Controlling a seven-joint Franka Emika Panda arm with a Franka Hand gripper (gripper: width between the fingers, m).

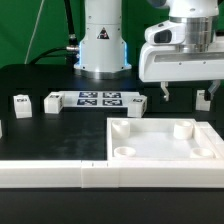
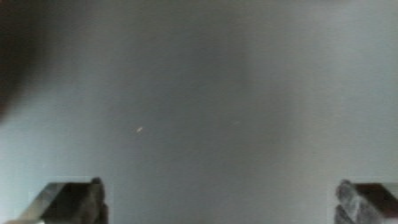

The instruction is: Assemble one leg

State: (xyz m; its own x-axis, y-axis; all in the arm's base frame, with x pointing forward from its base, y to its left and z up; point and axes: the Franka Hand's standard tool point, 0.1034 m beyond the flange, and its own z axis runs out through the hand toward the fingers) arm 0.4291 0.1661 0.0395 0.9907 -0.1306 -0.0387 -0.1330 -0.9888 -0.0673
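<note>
The leg [image 1: 51, 101] is white with a black-and-white tag, the panel [image 1: 160, 141] white, the table [image 1: 40, 138] black.

Leg [image 1: 52, 101]: short wht tagged post, lying just beside marker board [image 1: 100, 99].

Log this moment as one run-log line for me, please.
two-finger gripper: open, empty, raised | short white plastic leg: loose, ungrasped, on exterior view's left of flat white marker board | large white square panel: lying flat
</note>
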